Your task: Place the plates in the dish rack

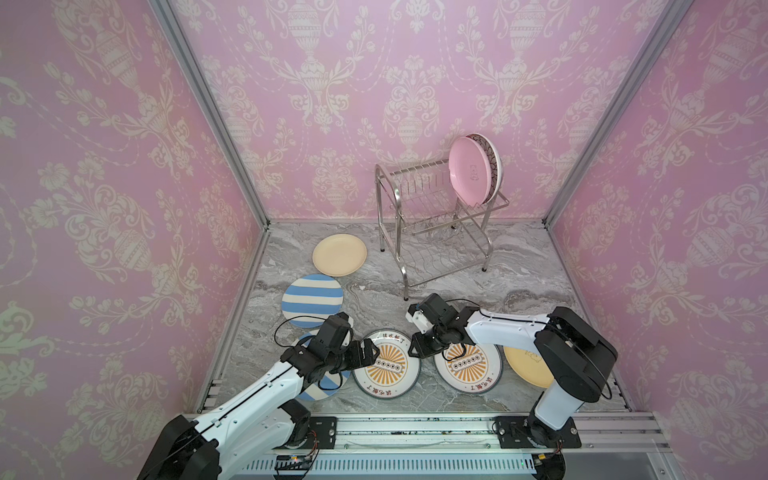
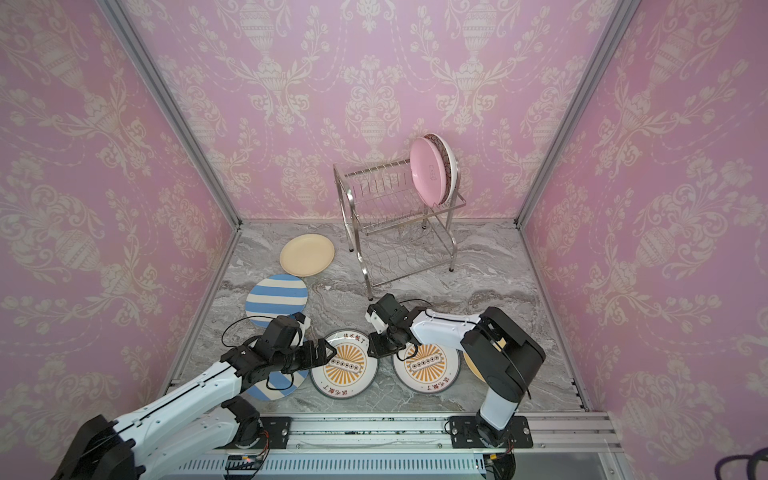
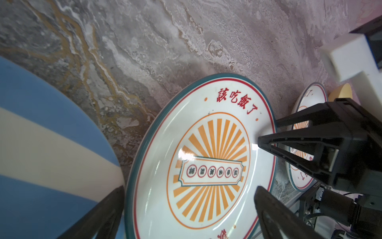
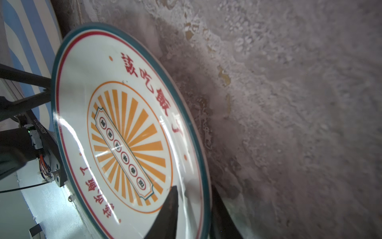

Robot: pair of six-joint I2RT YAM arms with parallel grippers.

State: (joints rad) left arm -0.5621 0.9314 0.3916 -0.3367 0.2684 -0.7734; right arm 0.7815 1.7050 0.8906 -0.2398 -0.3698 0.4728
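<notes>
Two sunburst plates lie side by side near the front. My right gripper (image 1: 415, 348) (image 4: 195, 207) is closing on the right rim of the left sunburst plate (image 1: 386, 365) (image 4: 128, 124), one finger on its face and one outside the rim. My left gripper (image 1: 370, 353) (image 3: 189, 207) stands open over the same plate's left side (image 3: 206, 165), its jaws wide apart. The other sunburst plate (image 1: 469, 368) is partly under the right arm. The dish rack (image 1: 440, 257) at the back holds a pink plate (image 1: 469, 172) and a dark petal-patterned plate (image 1: 495, 166) upright on its upper tier.
A cream plate (image 1: 339, 254) and a striped plate (image 1: 311, 300) lie flat at the left. Another striped plate (image 1: 328, 384) is partly under the left arm, and another cream plate (image 1: 525, 368) partly under the right arm. Pink walls enclose the marble table (image 1: 519, 266).
</notes>
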